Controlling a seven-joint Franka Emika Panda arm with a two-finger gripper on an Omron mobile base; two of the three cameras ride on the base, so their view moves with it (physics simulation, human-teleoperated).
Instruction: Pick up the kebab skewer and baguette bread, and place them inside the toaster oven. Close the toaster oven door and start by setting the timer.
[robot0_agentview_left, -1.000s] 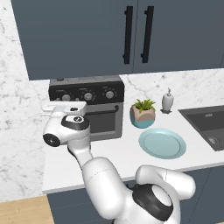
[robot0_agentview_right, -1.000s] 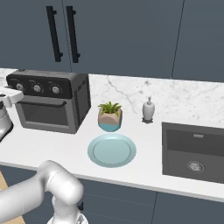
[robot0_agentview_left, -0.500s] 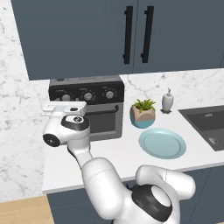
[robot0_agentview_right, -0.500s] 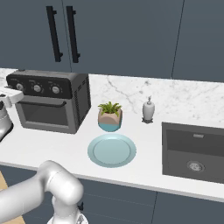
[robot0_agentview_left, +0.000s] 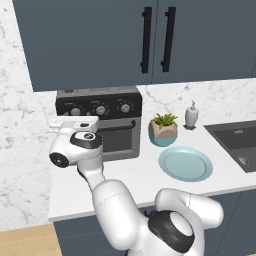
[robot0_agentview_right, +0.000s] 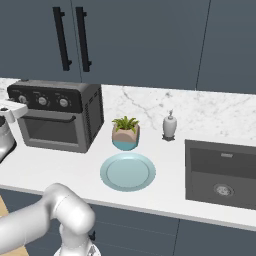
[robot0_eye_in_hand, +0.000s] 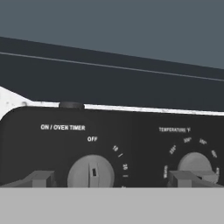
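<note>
this is looking like a home kitchen — a plain white counter (robot0_agentview_right: 60, 165) is running along a marble backsplash (robot0_agentview_right: 210, 107), with dark blue cabinets (robot0_agentview_left: 100, 40) hanging above it and a dark sink (robot0_agentview_right: 222, 172) sitting sunk into the top. a toaster oven (robot0_agentview_right: 55, 117) is standing on the counter, its door (robot0_agentview_right: 50, 130) shut, beside a potted plant (robot0_agentview_right: 125, 133), a soap bottle (robot0_agentview_right: 170, 125) and a pale blue plate (robot0_agentview_right: 127, 171) — all rendered, not real.
</note>
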